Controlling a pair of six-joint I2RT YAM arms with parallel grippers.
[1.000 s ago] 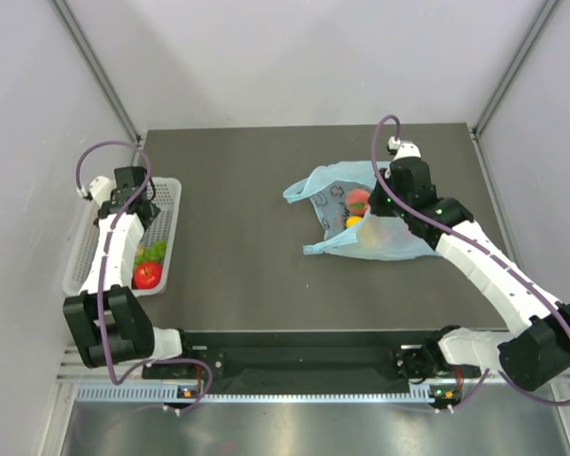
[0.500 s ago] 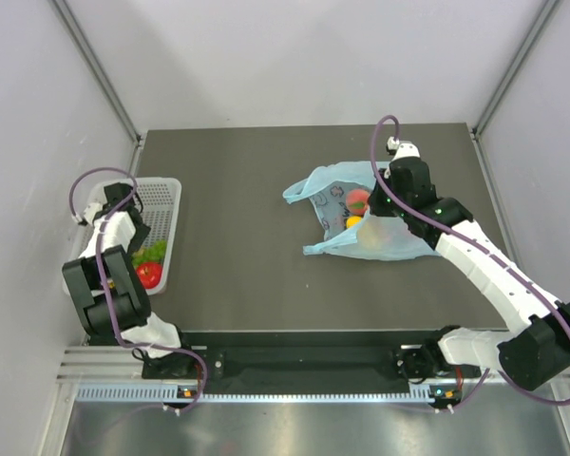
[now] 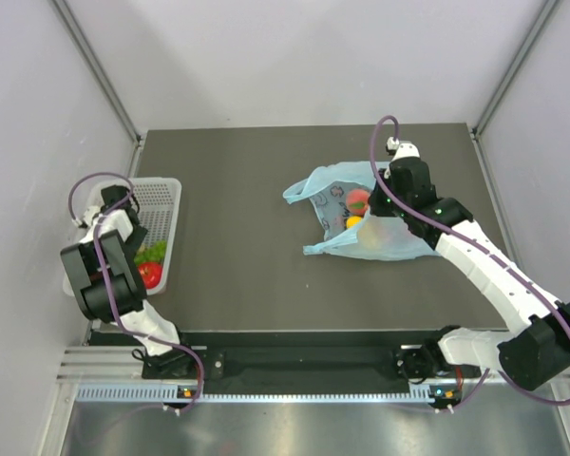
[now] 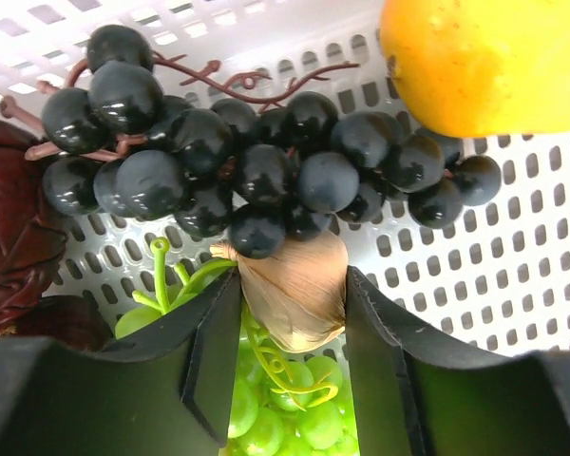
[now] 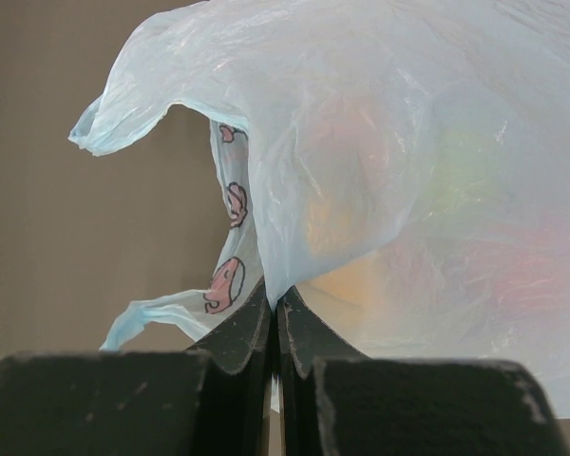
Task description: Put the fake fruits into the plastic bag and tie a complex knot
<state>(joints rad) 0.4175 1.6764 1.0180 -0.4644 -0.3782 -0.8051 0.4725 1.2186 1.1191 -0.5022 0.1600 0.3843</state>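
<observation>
From above, the left arm (image 3: pixel 104 261) is folded over the white mesh basket (image 3: pixel 167 195) at the desk's (image 3: pixel 237 285) left edge. A red apple (image 3: pixel 148 275) and green grapes (image 3: pixel 154 252) lie in the basket beside the arm. The right end effector (image 3: pixel 380 201) sits at the mouth of the plastic bag (image 3: pixel 389 242), mid-desk, where a reddish fruit (image 3: pixel 359 199) and an orange one (image 3: pixel 353 222) show inside.

In the left wrist view, the left end effector (image 4: pixel 293 285) is closed on a wrinkled tan fruit (image 4: pixel 294 309), with both fingers (image 4: pixel 214 361) against its sides. Dark grapes (image 4: pixel 247 161) lie just beyond the tips, touching the tan fruit's top. A yellow-orange fruit (image 4: pixel 484 57) is at the far right, and green grapes are underneath.

In the right wrist view, the right end effector is pinched shut on the bag's thin edge, and the bag billows above it with blurred fruit colours inside.
</observation>
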